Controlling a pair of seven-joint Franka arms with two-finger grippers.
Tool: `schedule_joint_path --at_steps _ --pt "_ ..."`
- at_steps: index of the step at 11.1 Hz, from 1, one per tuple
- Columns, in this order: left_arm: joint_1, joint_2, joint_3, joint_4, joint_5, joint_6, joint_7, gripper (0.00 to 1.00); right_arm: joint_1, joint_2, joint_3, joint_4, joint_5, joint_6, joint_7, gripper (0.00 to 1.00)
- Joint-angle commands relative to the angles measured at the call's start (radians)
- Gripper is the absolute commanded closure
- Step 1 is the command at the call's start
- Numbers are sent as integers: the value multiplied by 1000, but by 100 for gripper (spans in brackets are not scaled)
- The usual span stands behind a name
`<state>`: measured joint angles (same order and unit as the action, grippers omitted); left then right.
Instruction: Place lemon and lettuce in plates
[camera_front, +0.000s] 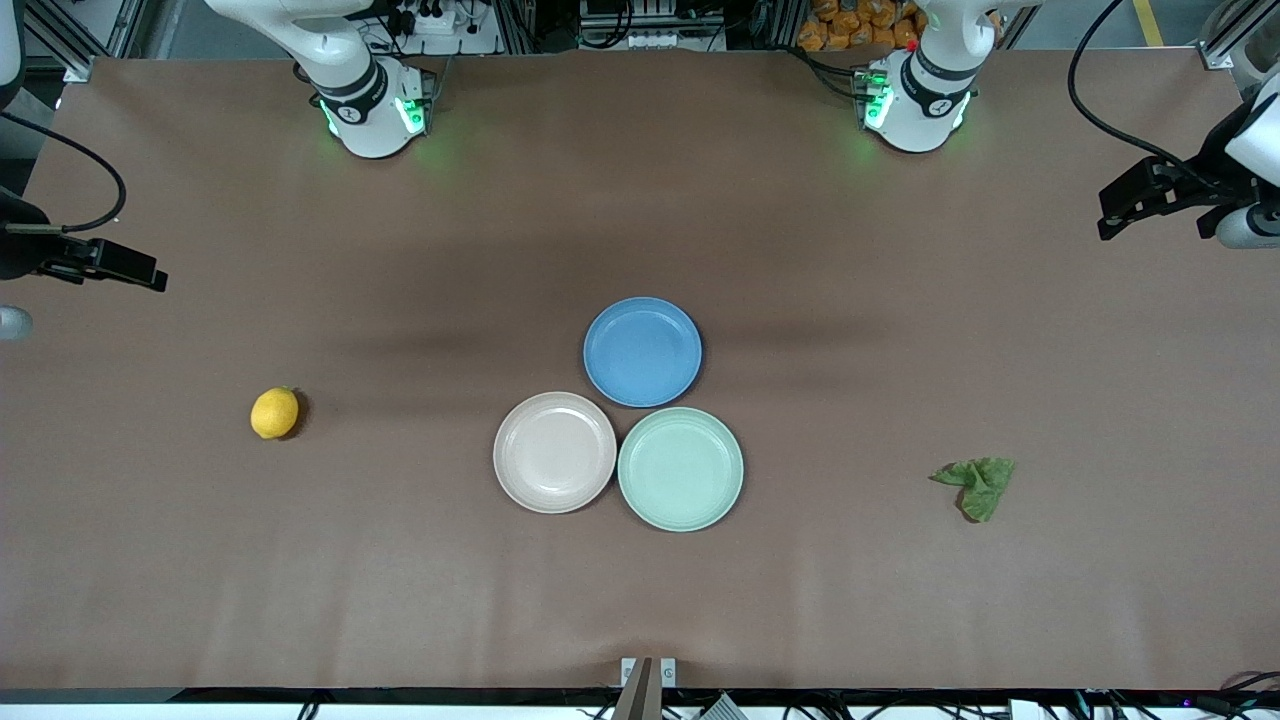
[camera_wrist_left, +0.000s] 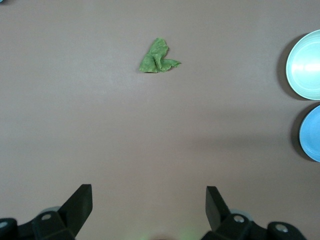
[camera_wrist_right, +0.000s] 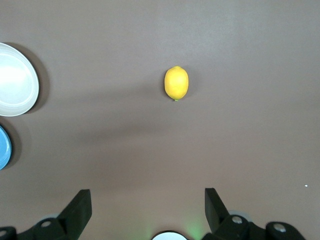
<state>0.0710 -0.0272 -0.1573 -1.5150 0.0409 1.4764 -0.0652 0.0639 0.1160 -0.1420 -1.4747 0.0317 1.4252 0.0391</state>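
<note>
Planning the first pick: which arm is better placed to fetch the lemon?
Right. The lemon lies toward that arm's end of the table, and the right gripper hangs above it, jaws open.

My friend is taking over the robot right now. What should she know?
Left gripper: jaws open, empty, up over the table at the left arm's end.
Right gripper: jaws open, empty, up over the table at the right arm's end.
Lemon lies on the table toward the right arm's end; lettuce toward the left arm's end.
Beige-pink plate and mint green plate sit mid-table, touching, both empty.
Done: nothing. Left: both items into plates.
</note>
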Motion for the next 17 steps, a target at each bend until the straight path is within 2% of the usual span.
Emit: schedule_joint_path --at_steps 1,6,9,14,17 --pt "1 -8 -4 10 -24 -18 12 0 4 -13 1 4 -15 -14 18 0" --pt "-2 -7 -5 9 -16 -18 25 0 4 -13 1 4 -15 -16 19 0" --pt "3 6 -7 -39 -26 5 22 0 4 -13 1 4 -15 -16 19 0" --pt "39 22 -1 -276 -26 293 30 0 2 -10 -1 -6 -15 -3 22 0" --pt "53 155 -1 -315 -26 468 28 0 -9 -6 -5 -18 -13 21 22 0"
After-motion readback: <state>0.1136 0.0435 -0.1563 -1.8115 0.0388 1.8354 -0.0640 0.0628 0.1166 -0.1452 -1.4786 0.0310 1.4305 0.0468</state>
